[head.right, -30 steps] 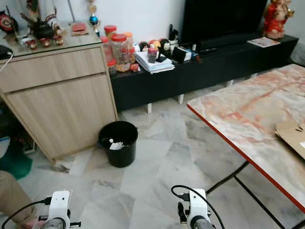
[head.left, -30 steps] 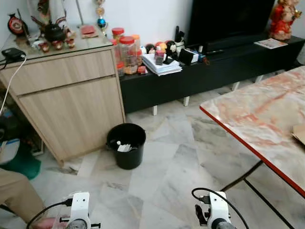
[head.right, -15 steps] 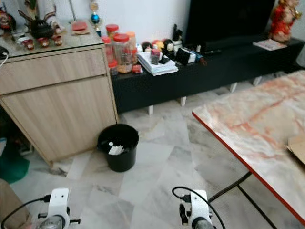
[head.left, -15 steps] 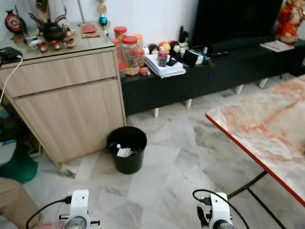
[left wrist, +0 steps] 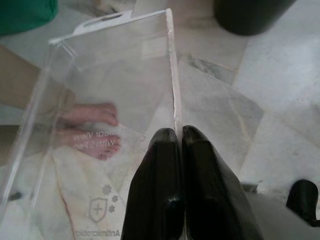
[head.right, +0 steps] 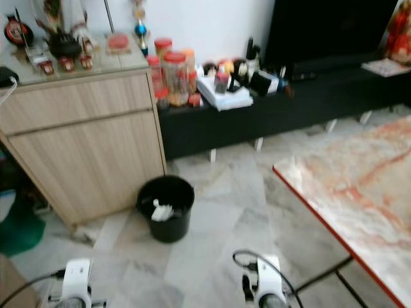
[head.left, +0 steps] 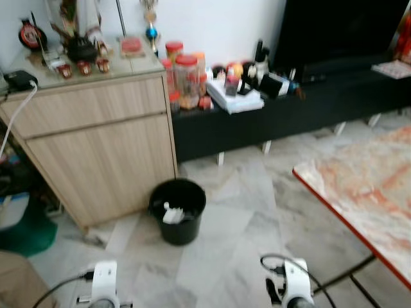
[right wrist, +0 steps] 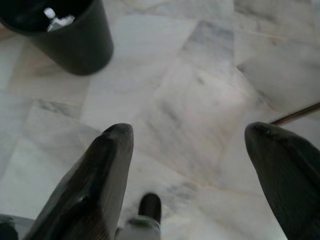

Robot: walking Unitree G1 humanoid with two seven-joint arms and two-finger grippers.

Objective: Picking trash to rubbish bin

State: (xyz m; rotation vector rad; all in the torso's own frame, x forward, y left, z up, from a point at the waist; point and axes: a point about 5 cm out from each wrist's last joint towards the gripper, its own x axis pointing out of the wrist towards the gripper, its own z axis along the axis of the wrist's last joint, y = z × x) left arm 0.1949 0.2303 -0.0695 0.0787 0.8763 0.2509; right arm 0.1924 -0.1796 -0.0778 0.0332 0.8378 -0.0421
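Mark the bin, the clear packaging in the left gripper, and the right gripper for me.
bin (head.left: 178, 226): left eye view, front of its black wall.
clear packaging (left wrist: 107, 75): left wrist view, middle of the transparent panel.
right gripper (right wrist: 192, 150): right wrist view, midway between its open fingertips.

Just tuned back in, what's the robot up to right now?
The left gripper is shut on a clear plastic packaging box, carried low above the marble floor. The right gripper hangs open with nothing in it. Ahead, the round black rubbish bin stands beside the light wooden cabinet, white trash already inside.
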